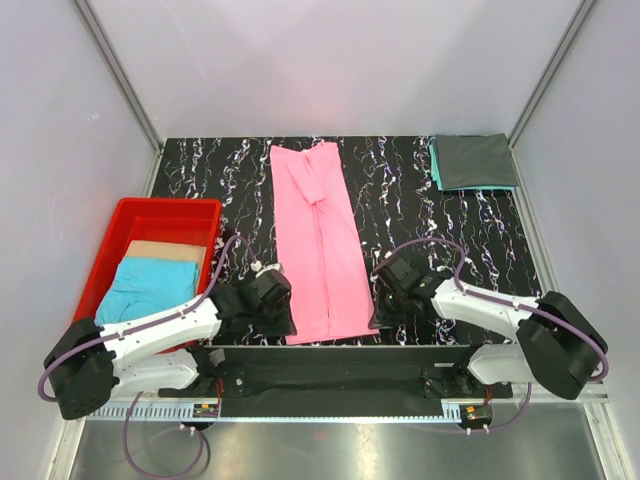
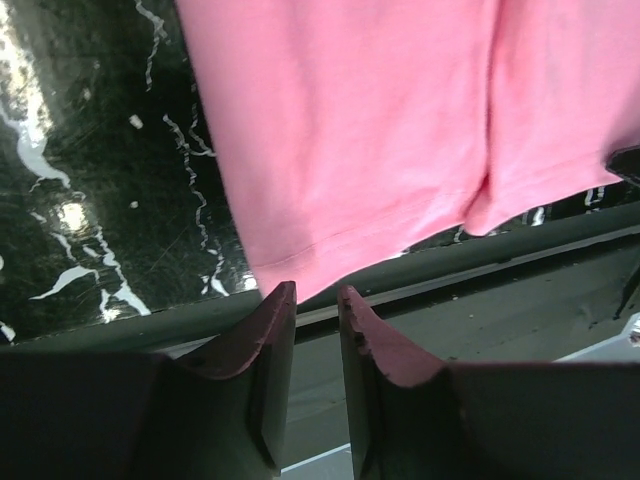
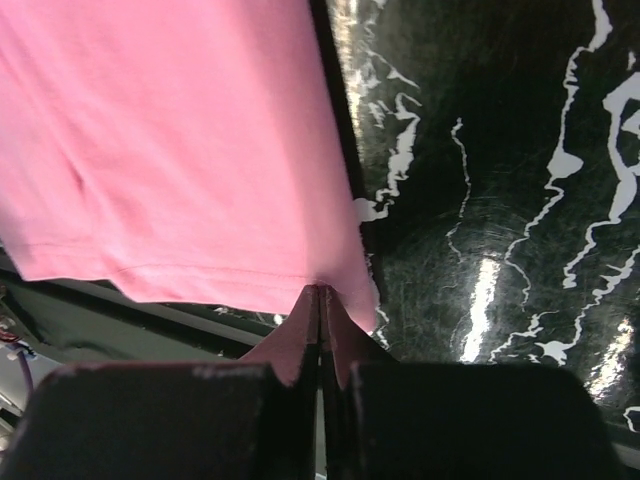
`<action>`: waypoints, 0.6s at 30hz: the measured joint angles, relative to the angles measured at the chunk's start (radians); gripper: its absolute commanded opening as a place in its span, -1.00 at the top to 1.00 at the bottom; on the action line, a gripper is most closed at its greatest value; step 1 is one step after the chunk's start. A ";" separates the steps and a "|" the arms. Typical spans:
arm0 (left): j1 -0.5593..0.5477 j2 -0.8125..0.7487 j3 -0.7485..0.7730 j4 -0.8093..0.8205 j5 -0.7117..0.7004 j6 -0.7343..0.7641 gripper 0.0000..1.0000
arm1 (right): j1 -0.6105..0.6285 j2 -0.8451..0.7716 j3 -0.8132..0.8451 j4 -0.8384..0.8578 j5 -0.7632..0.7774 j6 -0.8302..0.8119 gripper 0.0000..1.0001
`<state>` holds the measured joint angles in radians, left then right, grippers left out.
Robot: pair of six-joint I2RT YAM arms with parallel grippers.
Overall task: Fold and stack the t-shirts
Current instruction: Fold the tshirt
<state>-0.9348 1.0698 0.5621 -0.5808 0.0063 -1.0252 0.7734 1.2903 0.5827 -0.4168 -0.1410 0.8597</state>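
A black tabletop with white marble veins (image 1: 200, 170) carries everything. A bright pink cloth t-shirt (image 1: 318, 250), folded into one long narrow strip, lies down the middle of the table from near the far edge to the near edge, with a sleeve doubled over at its far end. A red plastic bin (image 1: 165, 206) sits at the table's left edge. Inside it lie a light blue t-shirt (image 1: 150, 285) and, beyond that, a tan folded cloth (image 1: 165, 250). In the far right corner a dark grey folded t-shirt (image 1: 475, 160) rests on a teal folded t-shirt (image 1: 434, 168), which shows only along its left side and near edge.

The left gripper (image 2: 315, 295) hangs just off the pink shirt's near left corner. Its jaws are slightly parted with nothing between them. The right gripper (image 3: 320, 295) is closed tight, its tips touching the hem at the near right corner. I cannot tell whether any cloth is pinched.
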 measured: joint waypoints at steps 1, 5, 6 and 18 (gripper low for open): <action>0.000 0.000 -0.005 -0.003 0.000 -0.002 0.37 | 0.000 0.008 -0.005 0.003 0.001 0.000 1.00; 0.000 -0.006 -0.038 0.000 0.006 -0.015 0.09 | 0.000 0.019 -0.028 0.034 -0.004 0.012 1.00; 0.001 -0.013 -0.049 0.000 0.009 -0.020 0.08 | 0.000 0.017 -0.030 0.039 -0.006 0.016 0.98; 0.017 -0.077 -0.163 0.064 0.058 -0.074 0.17 | 0.000 -0.050 -0.010 -0.037 0.028 0.026 0.46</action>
<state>-0.9180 0.9932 0.3988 -0.5167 0.0647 -1.0996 0.7734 1.2400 0.5724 -0.4541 -0.1131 0.8852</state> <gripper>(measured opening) 0.421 0.245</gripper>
